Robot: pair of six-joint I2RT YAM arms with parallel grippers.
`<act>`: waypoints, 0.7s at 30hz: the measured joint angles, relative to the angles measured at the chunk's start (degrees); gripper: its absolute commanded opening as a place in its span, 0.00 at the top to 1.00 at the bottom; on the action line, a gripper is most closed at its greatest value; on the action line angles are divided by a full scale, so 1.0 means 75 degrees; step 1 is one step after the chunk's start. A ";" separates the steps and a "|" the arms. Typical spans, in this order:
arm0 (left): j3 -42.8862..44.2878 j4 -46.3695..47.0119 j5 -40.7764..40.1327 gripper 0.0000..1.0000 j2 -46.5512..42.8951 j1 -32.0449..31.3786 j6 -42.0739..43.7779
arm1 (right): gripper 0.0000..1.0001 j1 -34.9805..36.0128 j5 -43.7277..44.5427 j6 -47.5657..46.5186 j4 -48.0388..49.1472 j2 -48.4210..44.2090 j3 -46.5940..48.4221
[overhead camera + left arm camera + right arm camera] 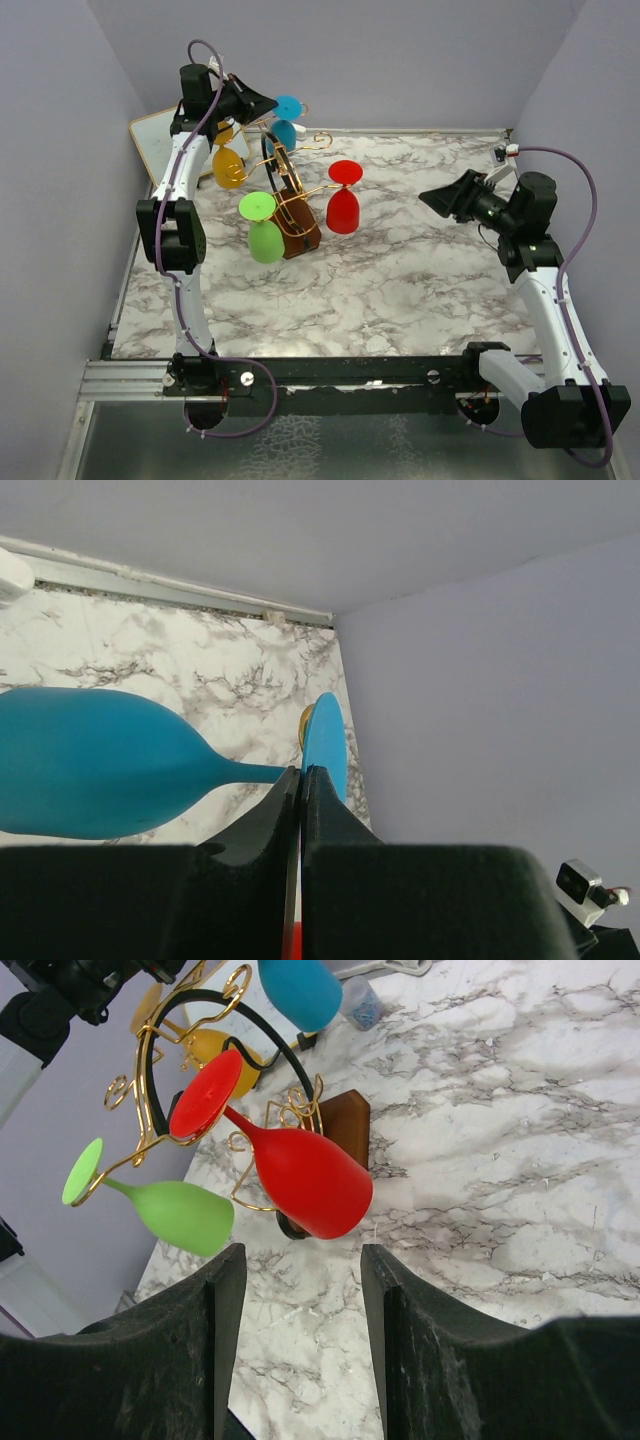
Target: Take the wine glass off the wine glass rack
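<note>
Left gripper (301,780) clamped on blue glass (100,765) stem; stem lies crosswise, bowl left of gripper, foot just beyond. Right gripper (297,1300) half open, holding nothing, farther off.

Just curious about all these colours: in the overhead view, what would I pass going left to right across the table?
white board → yellow wine glass → green wine glass → red wine glass → right gripper

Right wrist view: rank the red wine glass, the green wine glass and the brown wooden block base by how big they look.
1. red wine glass: largest.
2. green wine glass: smaller, though it may hang farther away.
3. brown wooden block base: smallest showing, partly hidden behind the red glass.
</note>
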 measured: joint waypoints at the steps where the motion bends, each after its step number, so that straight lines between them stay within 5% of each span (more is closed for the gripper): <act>1: 0.0012 0.0032 -0.0003 1.00 0.0000 0.0006 -0.0020 | 0.50 0.0000 0.0000 0.0000 0.0006 0.0000 -0.0006; 14: 0.1343 -0.0055 -0.0726 1.00 -0.0163 0.0114 0.0600 | 0.50 0.0000 -0.0289 -0.0017 0.0131 0.0058 -0.0029; 21: -0.0860 0.0527 -0.1125 1.00 -0.1862 0.0163 0.1419 | 0.49 0.0000 -0.0892 -0.0411 0.0023 0.0329 0.0694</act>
